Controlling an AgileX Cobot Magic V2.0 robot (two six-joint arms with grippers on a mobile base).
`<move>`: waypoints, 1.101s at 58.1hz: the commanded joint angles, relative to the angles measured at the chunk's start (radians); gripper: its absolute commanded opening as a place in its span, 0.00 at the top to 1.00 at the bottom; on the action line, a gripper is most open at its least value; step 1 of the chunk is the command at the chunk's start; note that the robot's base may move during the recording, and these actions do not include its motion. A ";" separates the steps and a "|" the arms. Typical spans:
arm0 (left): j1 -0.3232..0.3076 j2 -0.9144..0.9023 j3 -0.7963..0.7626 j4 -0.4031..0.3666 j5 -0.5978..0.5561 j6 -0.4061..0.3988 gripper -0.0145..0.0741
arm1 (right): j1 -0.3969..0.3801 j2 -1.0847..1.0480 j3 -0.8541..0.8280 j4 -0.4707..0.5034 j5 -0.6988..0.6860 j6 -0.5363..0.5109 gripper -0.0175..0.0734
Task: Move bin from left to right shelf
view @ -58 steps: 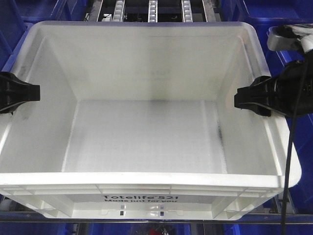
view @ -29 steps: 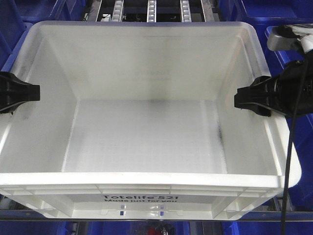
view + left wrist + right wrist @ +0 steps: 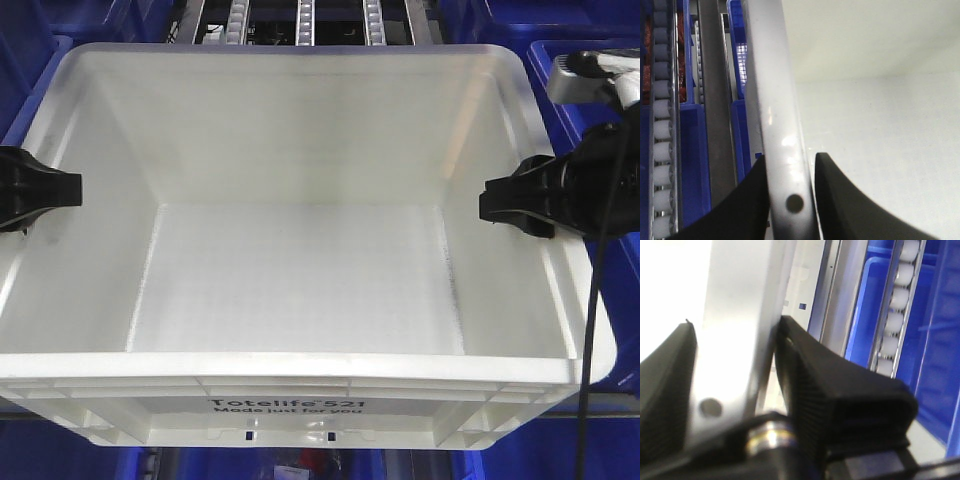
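Bin (image 3: 300, 366) rim between black fingers (image 3: 845, 207)

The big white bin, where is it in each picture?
Front view: the bin fills almost the whole picture.
Left wrist view: its rim runs up the middle, pinched by the left pincer; its inside lies right.
Right wrist view: its rim is left of centre, pinched by the right pincer.
Shared landmark: white roller rails beside blue bins.
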 commanded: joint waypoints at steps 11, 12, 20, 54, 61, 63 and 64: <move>-0.003 -0.029 -0.040 0.026 -0.113 0.042 0.84 | -0.008 -0.038 -0.039 0.002 -0.101 -0.046 0.81; -0.003 -0.029 -0.040 0.026 -0.113 0.042 0.84 | -0.008 -0.038 -0.039 0.002 -0.101 -0.046 0.81; -0.003 -0.029 -0.040 0.026 -0.113 0.042 0.84 | -0.008 -0.038 -0.039 0.002 -0.101 -0.046 0.81; -0.003 -0.029 -0.040 0.026 -0.113 0.042 0.84 | -0.008 -0.038 -0.039 0.002 -0.101 -0.046 0.81; -0.003 -0.029 -0.040 0.026 -0.113 0.042 0.84 | -0.008 -0.038 -0.039 0.002 -0.101 -0.046 0.81; -0.003 -0.029 -0.040 0.026 -0.113 0.042 0.84 | -0.008 -0.038 -0.039 0.002 -0.101 -0.046 0.81; -0.003 -0.029 -0.040 0.026 -0.113 0.042 0.84 | -0.008 -0.038 -0.039 0.002 -0.101 -0.046 0.81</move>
